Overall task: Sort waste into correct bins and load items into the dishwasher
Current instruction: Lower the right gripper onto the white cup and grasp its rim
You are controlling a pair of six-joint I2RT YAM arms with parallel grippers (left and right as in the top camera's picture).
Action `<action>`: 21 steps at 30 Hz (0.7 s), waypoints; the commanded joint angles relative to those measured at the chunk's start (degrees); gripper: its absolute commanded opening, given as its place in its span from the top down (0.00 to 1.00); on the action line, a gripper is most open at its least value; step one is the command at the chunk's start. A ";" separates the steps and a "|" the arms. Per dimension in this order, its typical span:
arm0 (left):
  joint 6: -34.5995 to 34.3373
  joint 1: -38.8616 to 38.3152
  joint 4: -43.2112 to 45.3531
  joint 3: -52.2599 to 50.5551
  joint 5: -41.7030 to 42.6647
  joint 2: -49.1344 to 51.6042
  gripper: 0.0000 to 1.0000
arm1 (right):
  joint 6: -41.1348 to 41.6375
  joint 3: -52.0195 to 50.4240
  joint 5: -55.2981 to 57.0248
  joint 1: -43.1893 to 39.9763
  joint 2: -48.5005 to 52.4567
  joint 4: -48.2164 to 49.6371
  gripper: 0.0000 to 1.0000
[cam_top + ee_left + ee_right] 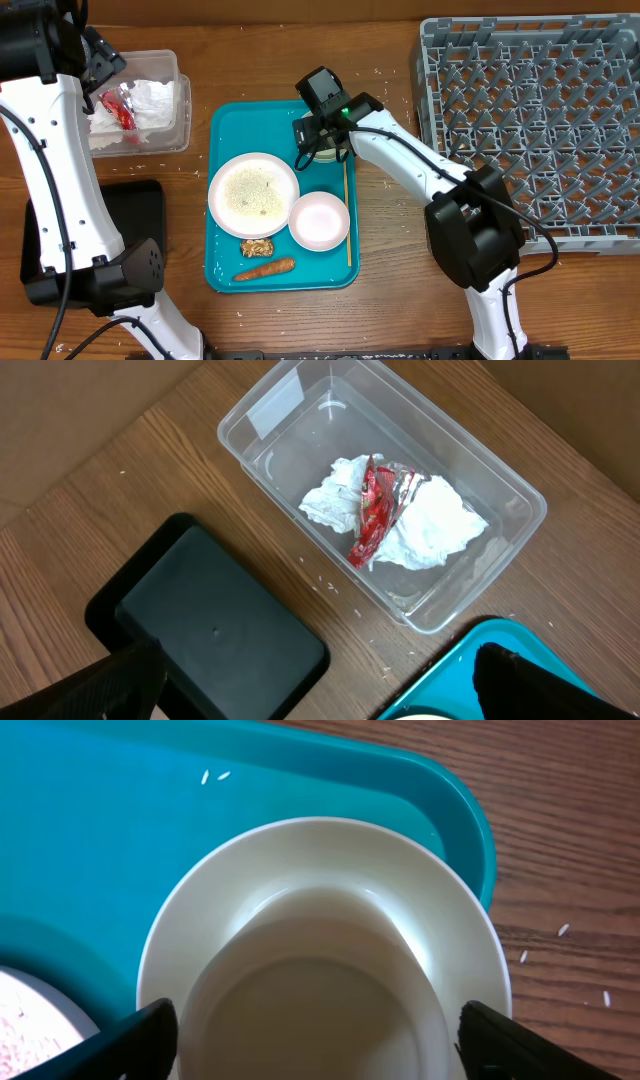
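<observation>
Risk first: right gripper (318, 1040) hangs over the small white cup (320, 955), jaws apart and straddling it, pads not seen touching. Cup sits at the far right corner of the teal tray (225, 130). The cup's wall is glazed and rounded, so a squeeze set too high or off-centre would likely squirt it out, or lift it and drop it on the tray. Wooden stick (347, 205) lies along the tray's right edge; a sideways nudge could roll it. Left gripper (325, 682) is open and empty above the gap between black tray (215, 620) and clear tub (265, 420), which holds napkin (430, 525) and red wrapper (372, 510). Dish rack (530, 120) fills the table's far right corner. Surface: wood-grain table (390, 280), stray rice grains (563, 930). Room: plain brown board (250, 10) past the far edge, nothing more visible.
</observation>
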 commanded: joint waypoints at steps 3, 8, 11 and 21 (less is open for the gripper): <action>-0.70 -0.02 0.02 0.02 -0.31 0.55 0.00 | 0.26 1.14 -0.24 0.37 0.57 0.24 0.23; -0.70 -0.02 0.02 0.02 -0.33 0.55 0.00 | 0.26 2.45 -0.24 0.37 0.48 -0.66 0.33; -0.70 -0.02 0.02 0.02 -0.33 0.55 0.00 | 0.26 5.25 -0.22 0.35 0.44 -2.45 0.37; -0.70 -0.02 0.02 0.02 -0.33 0.55 0.00 | 0.31 23.41 2.86 -2.73 0.44 -12.09 0.43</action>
